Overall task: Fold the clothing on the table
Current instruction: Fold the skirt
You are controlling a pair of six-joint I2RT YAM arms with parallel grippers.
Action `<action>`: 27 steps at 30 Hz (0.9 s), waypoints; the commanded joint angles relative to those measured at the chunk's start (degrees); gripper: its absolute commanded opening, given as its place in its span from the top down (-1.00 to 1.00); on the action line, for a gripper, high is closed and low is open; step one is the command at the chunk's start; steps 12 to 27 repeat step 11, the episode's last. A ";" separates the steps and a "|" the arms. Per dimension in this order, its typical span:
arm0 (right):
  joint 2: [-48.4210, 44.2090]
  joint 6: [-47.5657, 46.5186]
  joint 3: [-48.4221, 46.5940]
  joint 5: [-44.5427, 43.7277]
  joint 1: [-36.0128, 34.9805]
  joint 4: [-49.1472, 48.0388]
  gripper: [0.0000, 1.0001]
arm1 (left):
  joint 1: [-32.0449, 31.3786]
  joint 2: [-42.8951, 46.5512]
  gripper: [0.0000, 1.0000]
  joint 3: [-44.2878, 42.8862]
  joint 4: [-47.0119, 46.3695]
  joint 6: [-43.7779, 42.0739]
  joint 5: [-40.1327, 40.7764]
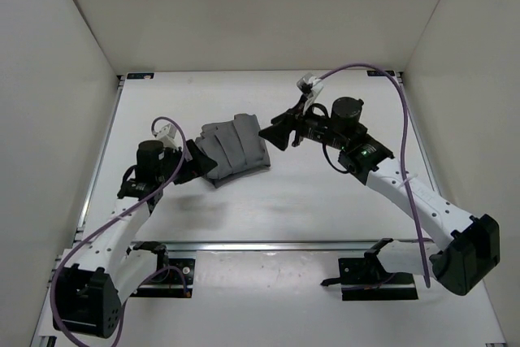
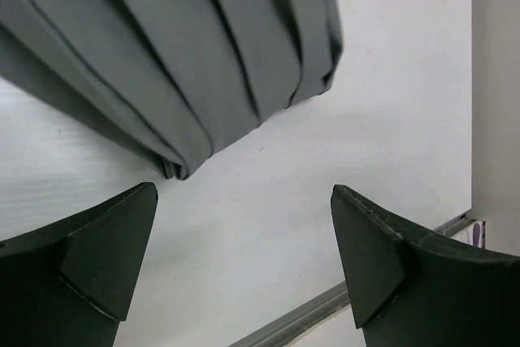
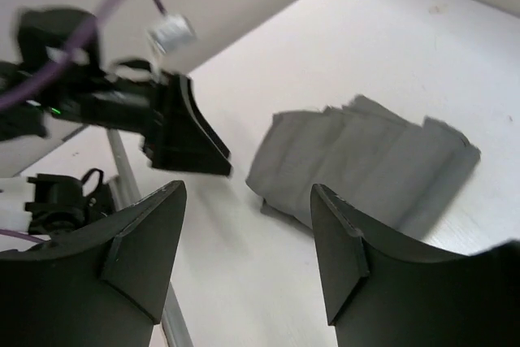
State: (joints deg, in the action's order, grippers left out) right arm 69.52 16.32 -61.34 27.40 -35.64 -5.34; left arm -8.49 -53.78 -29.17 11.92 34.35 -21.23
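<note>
A medium-grey pleated fabric skirt (image 1: 234,150) lies in a compact folded bundle mid-way across the flat white table (image 1: 309,209). The left gripper (image 1: 197,162) and right gripper (image 1: 272,134) flank it, jaws wide and empty. The folding looks nearly finished; next, both arms likely need to lift clear without snagging the cloth.

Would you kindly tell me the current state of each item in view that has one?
Skirt, folded into a compact pleated bundle, lying on the table, not gripped.
Left gripper, open, fingers apart, holding nothing, just off the skirt's edge.
Right gripper, open, fingers apart, holding nothing, raised well above the table.
</note>
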 commanded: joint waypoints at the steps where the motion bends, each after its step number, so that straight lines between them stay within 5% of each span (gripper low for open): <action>1: -1.05 -1.55 2.89 -1.30 1.80 -0.63 -0.20 | -0.65 1.92 -0.97 -5.63 7.93 -5.69 -0.74; 7: 0.87 -3.92 2.37 -3.92 1.36 1.82 -0.44 | -2.76 5.52 -0.98 -5.03 11.01 -9.21 -0.20; 27: 4.47 -4.54 2.63 -5.07 1.45 1.92 -0.42 | -1.97 4.74 -0.97 -6.86 15.92 -11.75 1.44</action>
